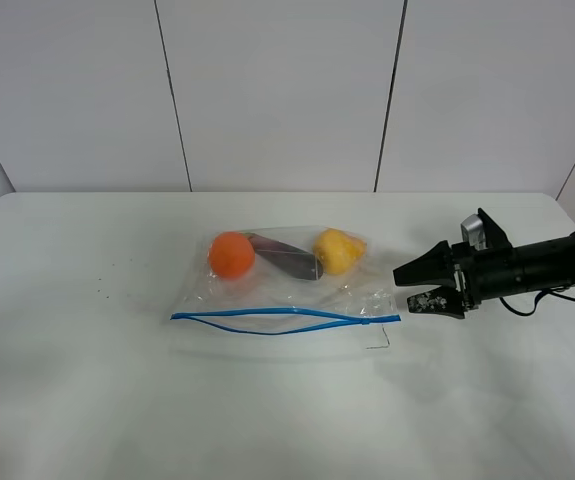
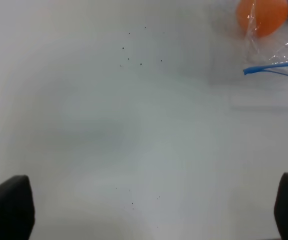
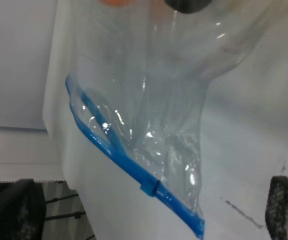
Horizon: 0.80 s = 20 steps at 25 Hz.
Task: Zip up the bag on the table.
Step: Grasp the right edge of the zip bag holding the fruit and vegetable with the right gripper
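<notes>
The clear bag (image 1: pixel 287 285) lies flat in the middle of the white table (image 1: pixel 67 400), holding an orange ball (image 1: pixel 231 255), a dark purple item (image 1: pixel 287 258) and a yellow item (image 1: pixel 337 250). Its blue zipper strip (image 1: pixel 287 318) runs along the near edge, and the two blue tracks stand slightly apart along the middle. My right gripper (image 1: pixel 404 289) hovers open just right of the strip's right end, touching nothing. The right wrist view shows the bag (image 3: pixel 149 115), the zipper strip (image 3: pixel 128 167) and its small slider (image 3: pixel 151 188) ahead of the open right gripper (image 3: pixel 149 210). My left gripper (image 2: pixel 149 207) is open over bare table, with the strip's left end (image 2: pixel 249 71) far ahead.
White wall panels (image 1: pixel 277 90) rise behind the table's far edge. A few dark specks (image 1: pixel 107 290) mark the tabletop left of the bag. The left arm does not show in the exterior high view.
</notes>
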Each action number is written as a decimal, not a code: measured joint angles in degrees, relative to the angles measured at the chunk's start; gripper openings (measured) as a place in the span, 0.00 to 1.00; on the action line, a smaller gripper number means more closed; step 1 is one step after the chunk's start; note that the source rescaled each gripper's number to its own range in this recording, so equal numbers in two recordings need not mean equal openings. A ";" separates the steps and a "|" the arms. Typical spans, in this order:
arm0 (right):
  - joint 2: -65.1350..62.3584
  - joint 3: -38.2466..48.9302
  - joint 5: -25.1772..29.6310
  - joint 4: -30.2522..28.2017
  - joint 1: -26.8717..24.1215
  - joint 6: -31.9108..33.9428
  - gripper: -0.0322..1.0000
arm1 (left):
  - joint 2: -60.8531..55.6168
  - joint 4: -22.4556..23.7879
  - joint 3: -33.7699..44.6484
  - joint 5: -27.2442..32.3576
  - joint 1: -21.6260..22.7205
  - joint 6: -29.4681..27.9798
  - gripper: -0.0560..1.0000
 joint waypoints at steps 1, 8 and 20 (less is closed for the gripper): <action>0.18 0.00 0.00 0.13 0.04 -0.94 1.00 | 0.00 0.00 0.00 0.00 0.00 0.00 1.00; 0.23 -0.18 -0.95 -0.25 0.67 -1.23 1.00 | 0.00 0.00 0.00 0.00 0.00 0.00 1.00; 0.25 -0.18 -7.55 0.69 7.70 1.97 1.00 | 0.00 0.00 0.00 0.00 0.00 0.00 1.00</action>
